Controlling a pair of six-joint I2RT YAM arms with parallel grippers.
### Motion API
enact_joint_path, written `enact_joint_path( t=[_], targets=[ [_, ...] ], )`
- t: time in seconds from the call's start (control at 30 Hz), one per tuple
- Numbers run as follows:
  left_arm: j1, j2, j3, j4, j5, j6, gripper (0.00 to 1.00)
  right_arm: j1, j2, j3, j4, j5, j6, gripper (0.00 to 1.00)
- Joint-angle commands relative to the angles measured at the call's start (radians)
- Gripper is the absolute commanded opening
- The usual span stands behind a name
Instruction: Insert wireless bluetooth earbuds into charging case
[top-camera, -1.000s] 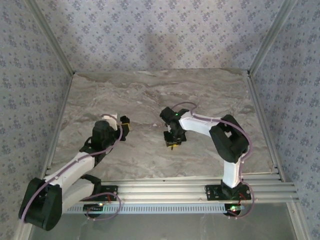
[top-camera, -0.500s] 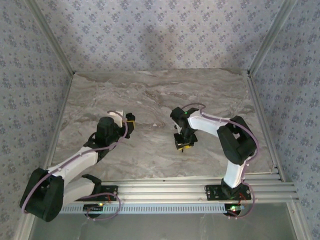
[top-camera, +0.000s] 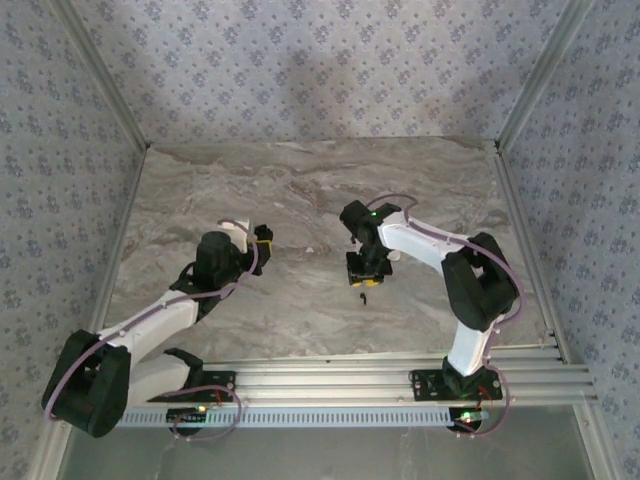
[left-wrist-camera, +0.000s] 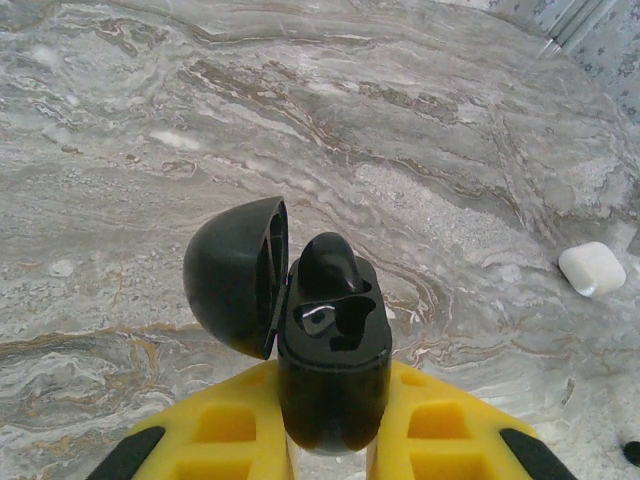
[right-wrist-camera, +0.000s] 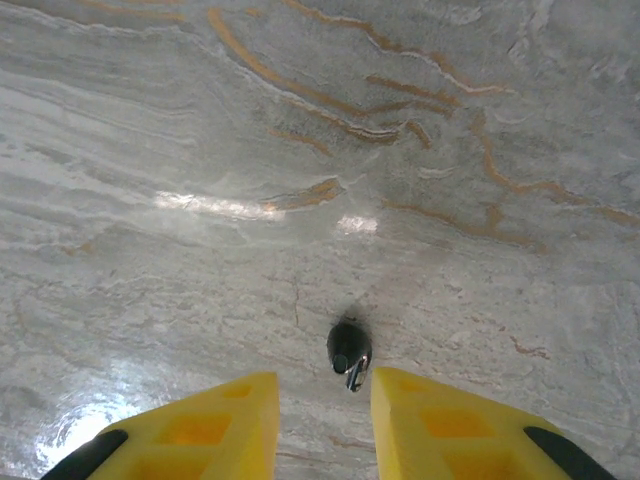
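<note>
My left fingers (left-wrist-camera: 225, 430) are clamped tight on the black charging case (left-wrist-camera: 333, 390), its lid (left-wrist-camera: 230, 275) swung open to the left. One black earbud (left-wrist-camera: 330, 265) sits in the case. A small white rounded object (left-wrist-camera: 591, 269) lies on the tabletop (left-wrist-camera: 420, 130), well off to the right. My right fingers (right-wrist-camera: 235, 420) stand slightly apart, gripping nothing. A second black earbud (right-wrist-camera: 348, 350) lies on the marble in the gap just ahead of their tips.

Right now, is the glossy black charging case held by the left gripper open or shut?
Open. The glossy black charging case has its domed lid swung left, with one black earbud seated inside.
</note>
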Motion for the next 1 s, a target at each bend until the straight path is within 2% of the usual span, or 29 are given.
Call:
enact_joint_path(
  t=[0.0, 0.33, 0.97],
  targets=[
    [-0.005, 0.002, 0.035, 0.025, 0.012, 0.018, 0.15, 0.001, 0.048, 0.011, -0.018, 0.000, 0.023, 0.31],
    [-0.008, 0.014, 0.038, 0.030, 0.014, 0.011, 0.15, 0.018, 0.095, -0.008, 0.015, -0.004, 0.030, 0.29],
    [-0.008, 0.007, 0.029, 0.025, 0.014, 0.008, 0.15, 0.046, 0.101, -0.019, -0.038, 0.050, 0.037, 0.29]
  ],
)
